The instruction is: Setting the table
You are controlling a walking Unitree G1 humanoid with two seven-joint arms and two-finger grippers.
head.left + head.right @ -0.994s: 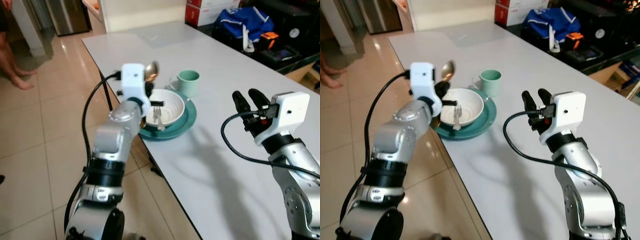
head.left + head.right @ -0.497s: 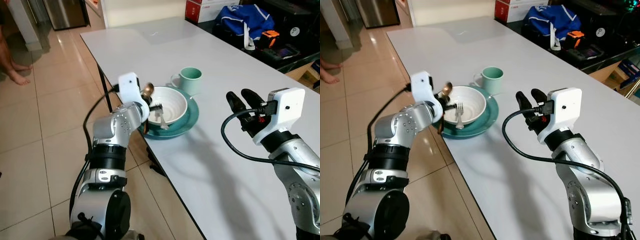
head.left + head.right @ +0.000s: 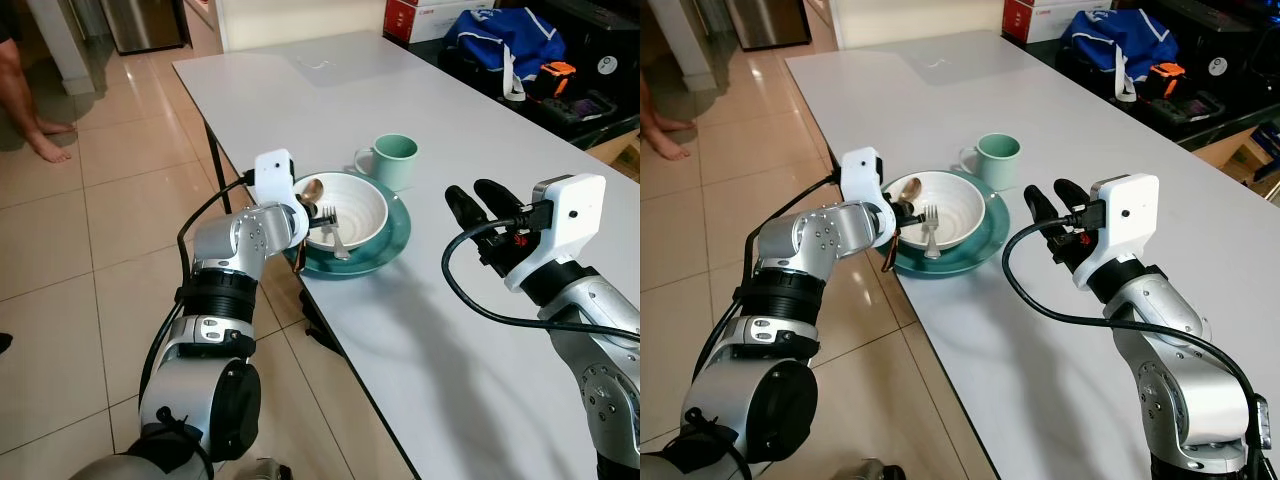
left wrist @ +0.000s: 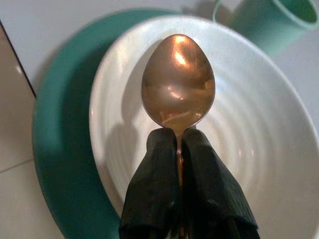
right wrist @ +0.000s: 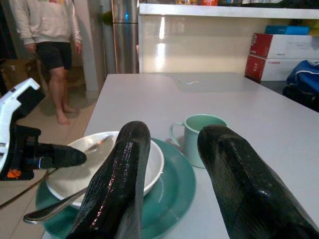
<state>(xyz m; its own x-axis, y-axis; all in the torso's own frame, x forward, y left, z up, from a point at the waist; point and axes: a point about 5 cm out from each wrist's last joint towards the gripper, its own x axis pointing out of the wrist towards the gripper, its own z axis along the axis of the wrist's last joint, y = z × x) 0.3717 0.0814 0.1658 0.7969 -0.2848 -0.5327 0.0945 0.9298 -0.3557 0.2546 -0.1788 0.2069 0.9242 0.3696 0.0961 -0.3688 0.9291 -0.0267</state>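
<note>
A white bowl point(image 3: 358, 203) sits on a teal plate point(image 3: 392, 240) near the table's left edge, with a silver fork point(image 3: 336, 236) lying in it. A pale green mug point(image 3: 393, 160) stands just behind the plate. My left gripper point(image 3: 305, 209) is shut on a copper spoon point(image 4: 178, 79), whose head hangs over the bowl's left inner side. My right gripper point(image 3: 478, 205) stands open above the bare table to the right of the plate, pointing toward the far end of the table, with nothing between its fingers point(image 5: 117, 184).
The grey table point(image 3: 300, 90) runs far back with free surface behind and right of the plate. Its left edge drops to a tiled floor. A person point(image 5: 50, 30) stands barefoot at the far left. Bags and red boxes point(image 3: 500, 40) crowd the far right.
My left gripper has come down with the spoon from above the bowl's left rim to low over the bowl. The right arm has held its place; the camera shifted a little.
</note>
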